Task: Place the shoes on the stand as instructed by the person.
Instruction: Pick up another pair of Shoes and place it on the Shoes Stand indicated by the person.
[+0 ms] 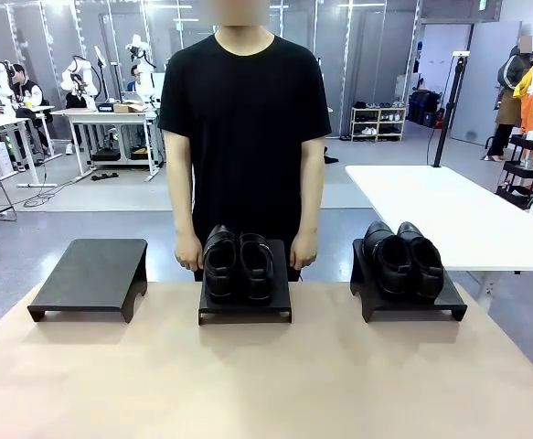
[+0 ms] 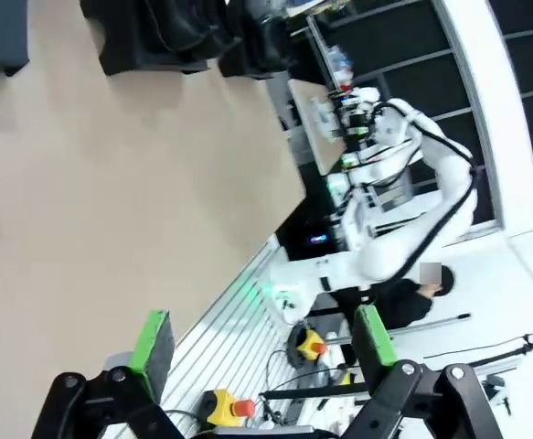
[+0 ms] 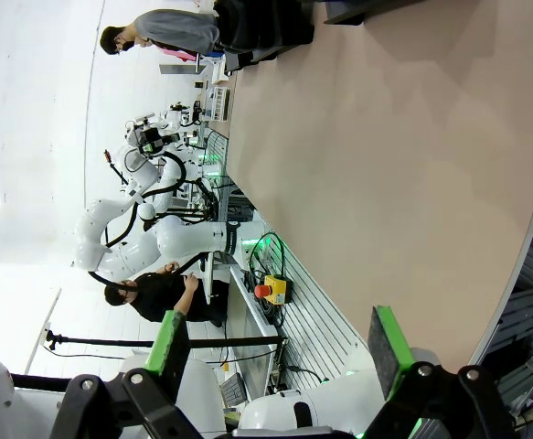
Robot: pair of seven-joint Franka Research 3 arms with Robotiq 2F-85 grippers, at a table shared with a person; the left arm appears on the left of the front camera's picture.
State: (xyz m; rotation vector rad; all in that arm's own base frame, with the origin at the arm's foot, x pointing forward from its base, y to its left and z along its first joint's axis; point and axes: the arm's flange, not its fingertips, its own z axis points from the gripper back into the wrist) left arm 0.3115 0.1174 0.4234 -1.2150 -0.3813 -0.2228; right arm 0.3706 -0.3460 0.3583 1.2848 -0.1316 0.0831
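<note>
1. Two pairs of glossy black shoes on the tan table (image 1: 266, 375), each on its own low black stand.
2. Middle pair (image 1: 238, 263) side by side on the middle stand (image 1: 245, 309), long axes running near to far, rounded ends facing the near edge.
3. Right pair (image 1: 402, 259) on the right stand (image 1: 409, 302), long axes angled slightly, near ends swung toward the right.
4. Left stand (image 1: 90, 277) bare.
5. Person (image 1: 245, 119) standing at the far side behind the middle stand, arms hanging straight, hands (image 1: 189, 251) loosely curled at the table's far edge.
6. Left gripper (image 2: 264, 340) spread wide, green pads (image 2: 154, 340) well apart, nothing between them, above the table's edge.
7. Right gripper (image 3: 280, 340) likewise wide apart and empty, over the table's edge.
</note>
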